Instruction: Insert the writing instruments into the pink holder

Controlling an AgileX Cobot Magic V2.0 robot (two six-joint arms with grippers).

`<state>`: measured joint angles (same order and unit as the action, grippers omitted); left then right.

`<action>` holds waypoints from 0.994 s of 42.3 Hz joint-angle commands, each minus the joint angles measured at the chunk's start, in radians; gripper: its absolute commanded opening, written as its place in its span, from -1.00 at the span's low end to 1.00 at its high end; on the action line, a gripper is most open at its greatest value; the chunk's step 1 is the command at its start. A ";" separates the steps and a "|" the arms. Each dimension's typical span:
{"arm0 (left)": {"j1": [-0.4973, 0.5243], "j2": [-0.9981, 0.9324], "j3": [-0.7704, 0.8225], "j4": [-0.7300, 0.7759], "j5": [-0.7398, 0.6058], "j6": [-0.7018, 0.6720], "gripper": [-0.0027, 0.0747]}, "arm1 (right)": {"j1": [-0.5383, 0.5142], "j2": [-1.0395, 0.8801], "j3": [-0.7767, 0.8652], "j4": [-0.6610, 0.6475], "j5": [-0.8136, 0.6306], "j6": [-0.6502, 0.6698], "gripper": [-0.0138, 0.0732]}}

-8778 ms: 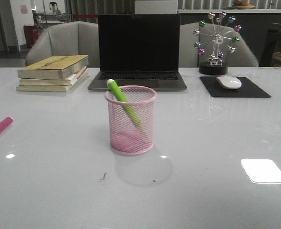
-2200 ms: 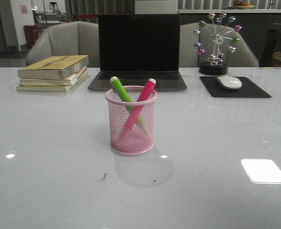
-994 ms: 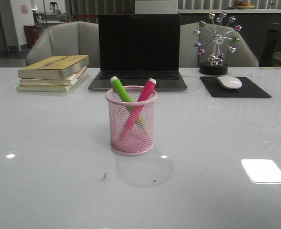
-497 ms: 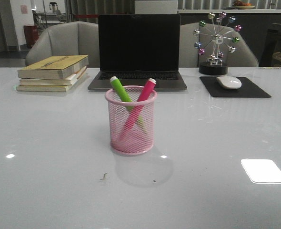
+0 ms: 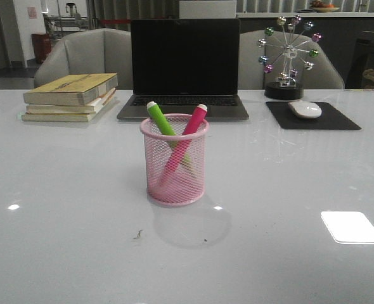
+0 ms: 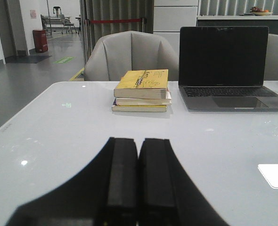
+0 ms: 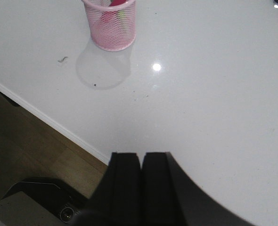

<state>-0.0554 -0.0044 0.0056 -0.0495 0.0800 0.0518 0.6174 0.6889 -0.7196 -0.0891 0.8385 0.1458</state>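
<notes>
We are seeing a glossy white worktop (image 5: 60, 209) reflecting ceiling lights, pink holder (image 5: 174, 159) standing mid-worktop with green marker (image 5: 160, 118) and magenta marker (image 5: 193, 120) leaning crossed inside, laptop (image 5: 184, 66), books (image 5: 71, 96), grey chairs (image 5: 89, 54) sitting behind, left pincer (image 6: 138, 181) and right pincer (image 7: 141, 183) hanging closed, gripping nothing.

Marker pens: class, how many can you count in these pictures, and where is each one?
2. The lime green marker leans left inside the pink mesh holder; the magenta marker leans right in the same holder, crossing it. No others show.
</notes>
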 commanded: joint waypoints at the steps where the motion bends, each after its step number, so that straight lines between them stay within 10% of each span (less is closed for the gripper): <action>1: -0.015 -0.020 0.003 -0.049 -0.109 0.052 -0.69 | -0.004 -0.003 -0.028 -0.016 -0.059 -0.007 -0.62; 42: -0.019 -0.020 0.003 -0.051 -0.110 0.052 -0.70 | -0.073 -0.086 0.028 -0.012 -0.118 -0.007 -0.62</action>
<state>-0.0667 -0.0044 0.0056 -0.0910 0.0615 0.1032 0.5937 0.6499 -0.6965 -0.0891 0.8220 0.1458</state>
